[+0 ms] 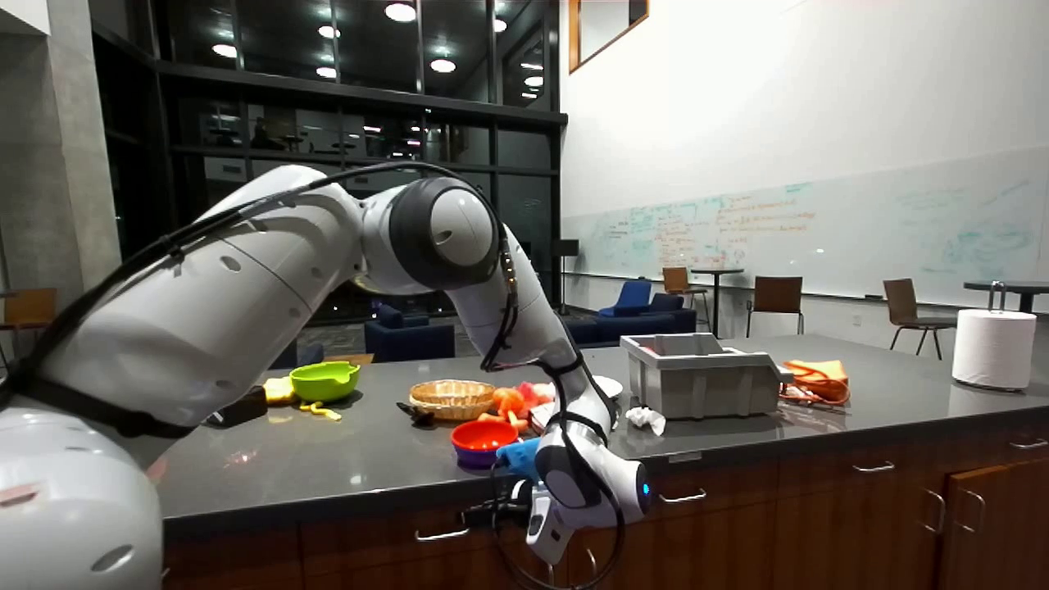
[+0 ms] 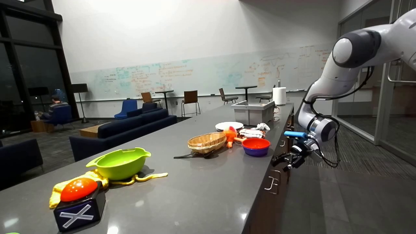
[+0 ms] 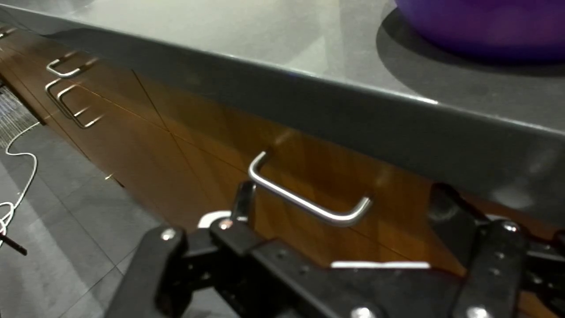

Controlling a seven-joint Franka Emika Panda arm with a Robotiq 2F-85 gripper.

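My black gripper [image 3: 348,212] is open and empty in front of a wooden drawer front. A silver bar handle [image 3: 304,204] appears between its two fingers in the wrist view, its left end close to the left fingertip. Contact cannot be told. In both exterior views the gripper [image 1: 492,515] [image 2: 283,162] is just off the counter's front side, below the top. A bowl, red inside and purple outside [image 1: 482,447], stands on the counter above it. The bowl also shows in an exterior view [image 2: 256,149] and at the wrist view's top right [image 3: 490,31].
The grey counter's edge [image 3: 282,88] overhangs the drawers. On the counter are a wicker basket [image 2: 206,143], an orange toy [image 2: 230,136], a white plate [image 2: 229,126], a grey bin [image 1: 705,381], a green bowl [image 2: 122,164], a red-button box [image 2: 79,204] and a paper roll [image 1: 993,348].
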